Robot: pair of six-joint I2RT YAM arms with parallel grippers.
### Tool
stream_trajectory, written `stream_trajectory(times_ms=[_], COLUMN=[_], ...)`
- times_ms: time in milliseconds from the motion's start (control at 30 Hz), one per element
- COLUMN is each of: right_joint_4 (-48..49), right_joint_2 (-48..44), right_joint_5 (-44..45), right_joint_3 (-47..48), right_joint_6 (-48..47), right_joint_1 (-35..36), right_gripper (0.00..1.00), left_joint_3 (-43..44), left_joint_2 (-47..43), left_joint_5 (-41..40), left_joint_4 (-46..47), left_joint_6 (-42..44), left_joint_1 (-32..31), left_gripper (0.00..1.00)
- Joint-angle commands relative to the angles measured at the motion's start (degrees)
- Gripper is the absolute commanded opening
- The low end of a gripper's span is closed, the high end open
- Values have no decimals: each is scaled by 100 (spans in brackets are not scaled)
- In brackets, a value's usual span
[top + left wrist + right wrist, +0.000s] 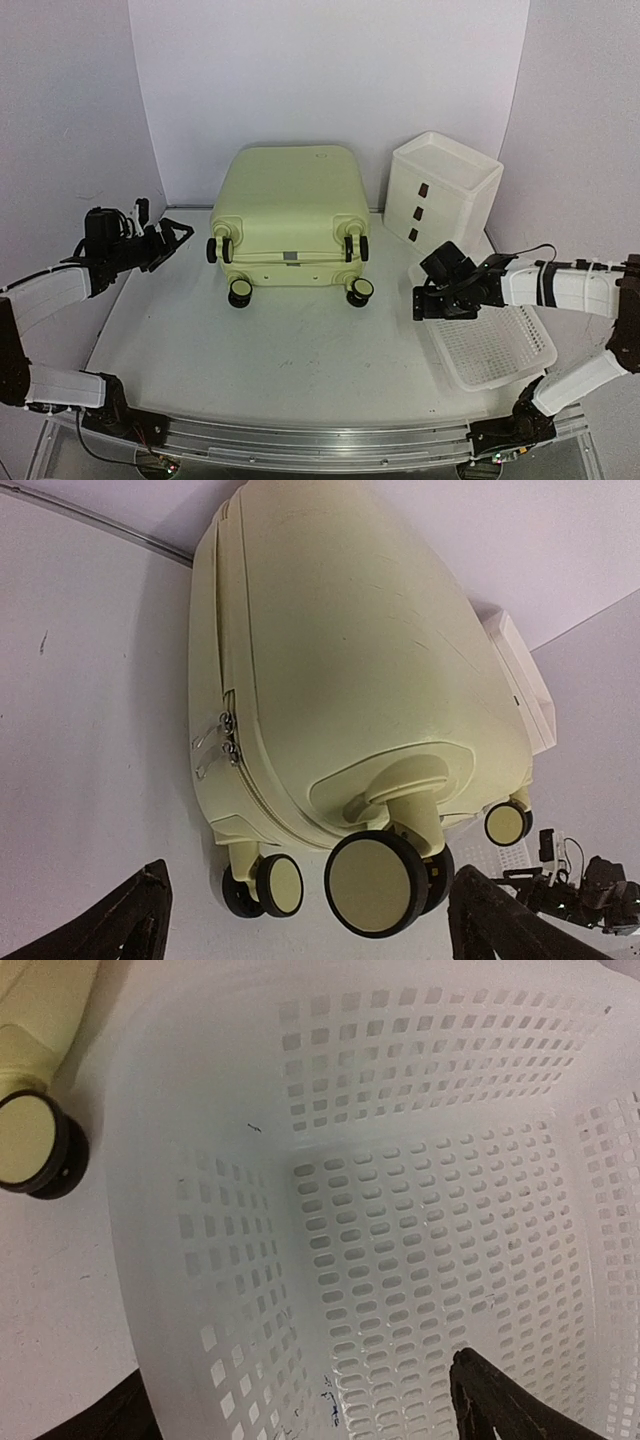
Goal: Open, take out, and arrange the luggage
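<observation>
The pale yellow-green luggage point(290, 212) lies flat and closed at the back middle of the table, its black caster wheels point(241, 291) facing me. The left wrist view shows its shell point(350, 650), the zipper pulls point(225, 735) on the side seam, and a near wheel point(378, 882). My left gripper point(178, 236) is open and empty, a short way left of the luggage. My right gripper point(428, 300) is open and empty, over the far-left corner of the white mesh basket point(495, 345), right of the luggage.
A white three-drawer box point(443, 190) stands at the back right, beside the luggage. The mesh basket point(420, 1220) fills the right wrist view, with one luggage wheel point(35, 1145) at its left. White walls enclose the table on three sides.
</observation>
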Motion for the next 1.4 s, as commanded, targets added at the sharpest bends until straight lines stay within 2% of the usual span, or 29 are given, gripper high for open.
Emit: stream_trajectory(times_ms=[0,133,267,500,767,800,900,1033,1067,1267,1367], right_joint_4=[-51,407,693,796,496,390,152,-94,-133,-201,-221], right_joint_2=[-724,-1051,-823,618,2086,2213,2475,2568,2529,2028,1834], right_joint_5=[675,143,-582,-1964,-1916,-1849,-1692,-1366,-1201,-1158,-1235], right_joint_3=[-134,96,757,2635,4189,4298,4465,4470,4424,3991,3865], right_joint_6=[430,-245,-895,-1109,-1232,-1226,-1228,-1311,-1334,-1532,-1742], right_joint_1=[-230,-224,-222,-181,144,155,157,158,149,-249,-503], right_gripper=[98,98,98,98,97,94,68,41,37,27,29], left_joint_3=[118,16,-63,78,-124,-138,-167,-222,-277,-537,-527], left_joint_2=[-30,-189,-281,8,70,55,57,249,335,702,995], left_joint_5=[-324,-626,-918,-465,-658,-663,-615,-387,-340,-209,152], left_joint_4=[188,206,209,222,242,245,244,456,611,1479,1771], left_joint_6=[5,192,90,115,457,536,678,1149,1293,1590,1909], left_joint_1=[-13,-13,-5,-12,-6,-9,-9,-64,-69,-126,-223], left_gripper=[96,95,95,94,91,91,90,88,86,85,84])
